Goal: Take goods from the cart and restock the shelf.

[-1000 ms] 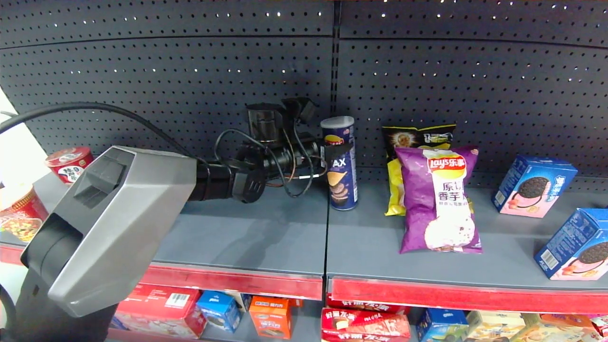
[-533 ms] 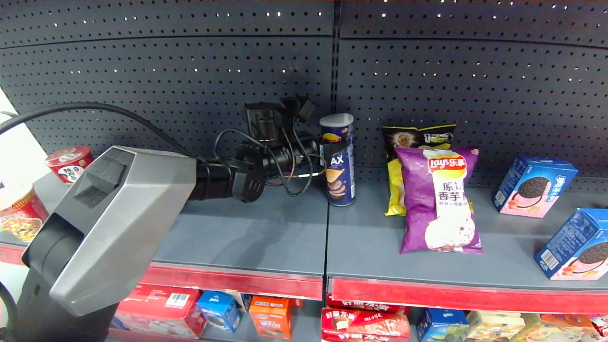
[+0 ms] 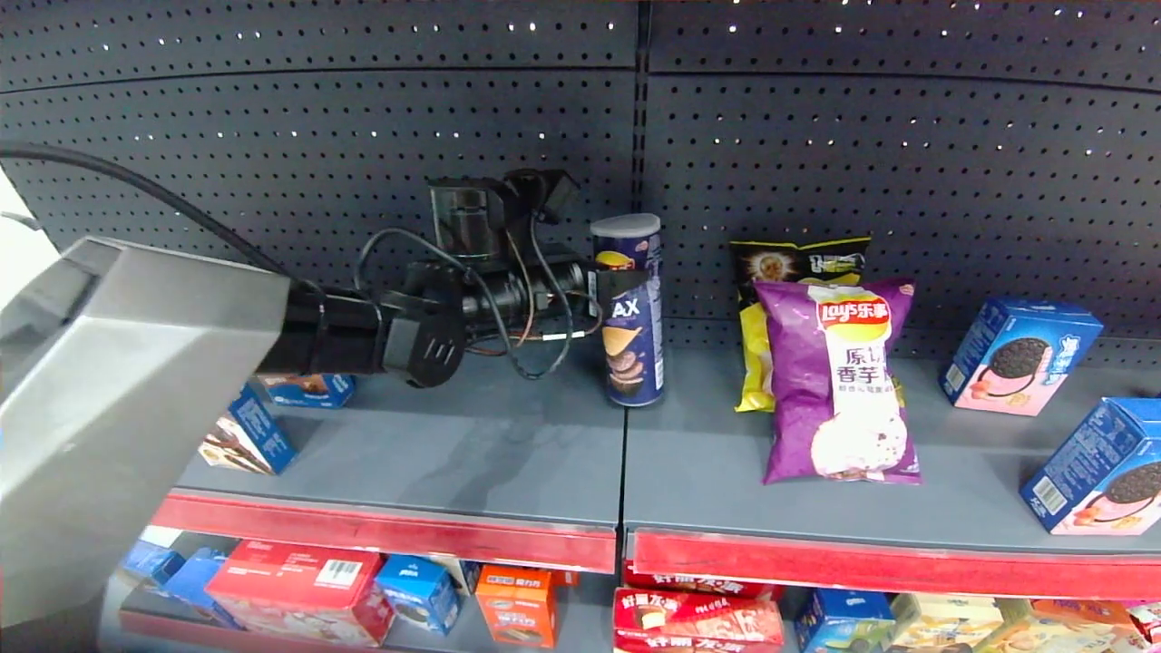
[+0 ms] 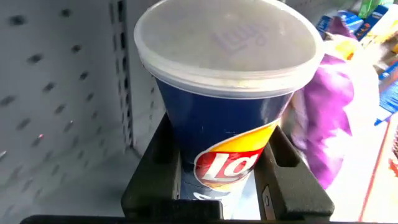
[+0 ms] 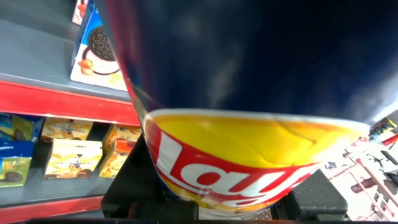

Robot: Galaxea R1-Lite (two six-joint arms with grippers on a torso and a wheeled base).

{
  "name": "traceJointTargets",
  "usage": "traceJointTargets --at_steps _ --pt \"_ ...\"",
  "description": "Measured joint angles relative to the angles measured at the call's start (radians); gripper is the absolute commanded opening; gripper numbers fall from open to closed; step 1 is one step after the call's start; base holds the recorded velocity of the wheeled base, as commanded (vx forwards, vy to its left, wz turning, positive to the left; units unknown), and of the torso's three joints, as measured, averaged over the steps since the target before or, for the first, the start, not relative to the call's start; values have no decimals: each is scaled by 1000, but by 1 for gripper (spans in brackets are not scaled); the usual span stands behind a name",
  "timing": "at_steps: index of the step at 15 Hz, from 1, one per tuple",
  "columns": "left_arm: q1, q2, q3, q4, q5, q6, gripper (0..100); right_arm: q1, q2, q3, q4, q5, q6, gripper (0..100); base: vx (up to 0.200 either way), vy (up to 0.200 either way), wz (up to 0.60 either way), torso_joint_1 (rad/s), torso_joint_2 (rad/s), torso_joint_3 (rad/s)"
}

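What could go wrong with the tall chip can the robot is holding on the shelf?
1. The chip can is tall and thin, so it might topple toward the purple chip bag when the left gripper opens its jaws.
2. It stands by the seam between two shelf plates, so it may wobble.
3. The right gripper grips another blue pack, which could bump things nearby.

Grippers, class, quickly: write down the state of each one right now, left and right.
Left gripper: closed on the upright blue chips can.
Right gripper: closed on a blue-and-yellow chips pack.
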Motion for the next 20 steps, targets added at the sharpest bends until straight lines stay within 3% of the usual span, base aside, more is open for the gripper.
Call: traceJointTargets --at_steps 3,5,6,7,8,9,11,13,20 --pt "18 -143 196 -3 4 13 0 20 -16 -1 0 -1 1 0 0 0 0 0 0 0" --pt "24 -261 346 -3 66 26 0 24 -29 -1 0 0 9 0 0 0 0 0 0 0" --pt "20 -306 398 -4 158 32 0 25 -33 -2 0 0 12 0 0 0 0 0 0 0" --pt "7 -346 437 -12 327 41 0 25 -37 -2 0 0 15 0 0 0 0 0 0 0" --pt "-13 -373 465 -48 458 48 0 26 -39 -2 0 0 16 0 0 0 0 0 0 0" --pt "-39 -393 493 -121 517 51 0 26 -40 -2 0 1 16 0 0 0 0 0 0 0" --pt "-67 -422 584 -234 532 54 0 25 -42 -8 -1 0 16 0 0 0 0 0 0 0" --pt "-76 -455 684 -285 535 56 0 25 -45 -13 -1 1 16 0 0 0 0 0 0 0" --pt "-87 -577 910 -343 547 59 0 23 -52 -6 -1 2 16 0 0 0 0 0 0 0"
